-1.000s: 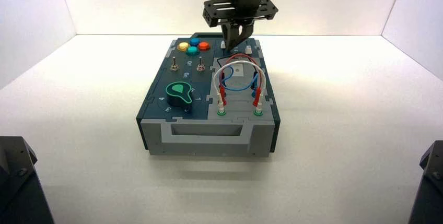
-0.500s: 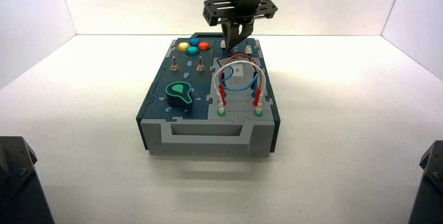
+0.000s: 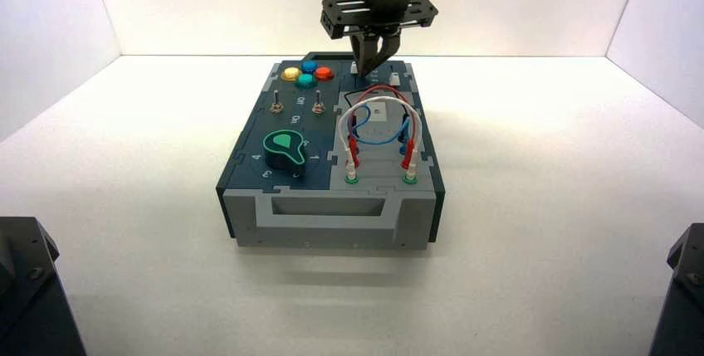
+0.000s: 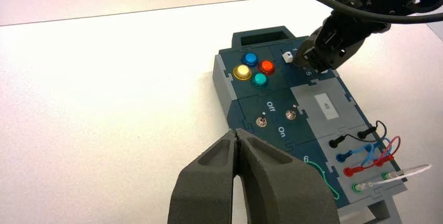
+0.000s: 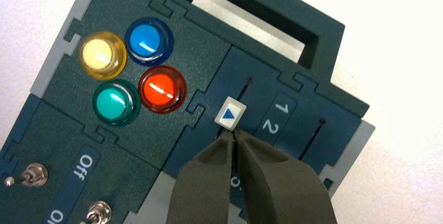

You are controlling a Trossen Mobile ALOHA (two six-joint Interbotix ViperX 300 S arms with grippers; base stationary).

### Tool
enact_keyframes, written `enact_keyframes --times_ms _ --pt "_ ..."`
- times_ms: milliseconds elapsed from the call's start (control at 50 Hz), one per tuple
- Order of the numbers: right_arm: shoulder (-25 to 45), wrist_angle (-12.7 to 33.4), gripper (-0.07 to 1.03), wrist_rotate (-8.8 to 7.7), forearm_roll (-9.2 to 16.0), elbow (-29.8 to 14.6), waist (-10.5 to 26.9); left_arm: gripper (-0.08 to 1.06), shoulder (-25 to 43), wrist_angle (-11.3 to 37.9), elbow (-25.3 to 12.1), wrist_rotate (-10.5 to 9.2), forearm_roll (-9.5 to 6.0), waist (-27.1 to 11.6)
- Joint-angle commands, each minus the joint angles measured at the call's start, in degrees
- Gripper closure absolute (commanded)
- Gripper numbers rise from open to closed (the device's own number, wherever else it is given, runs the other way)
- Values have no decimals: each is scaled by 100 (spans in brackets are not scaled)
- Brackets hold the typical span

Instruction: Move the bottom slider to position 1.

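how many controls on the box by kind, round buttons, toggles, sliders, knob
round buttons: 4 (yellow, blue, red, teal)
toggle switches: 2
white slider knobs: 2
green knob: 1
total: 9

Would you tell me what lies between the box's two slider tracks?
Printed numerals 1 and 2, seen in the right wrist view, beside the right gripper shut at the white knob.
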Motion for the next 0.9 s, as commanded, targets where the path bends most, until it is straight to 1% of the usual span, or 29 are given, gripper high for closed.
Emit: enact_keyframes --times_ms 20,580,900 --pt "-62 -9 98 -18 26 -158 26 101 53 -70 -114 18 -9 -35" --pt "88 26 98 -18 18 -360 26 101 53 -70 -105 18 0 -35" --pt "211 123 98 -26 18 -510 26 101 53 -62 -105 18 0 -35"
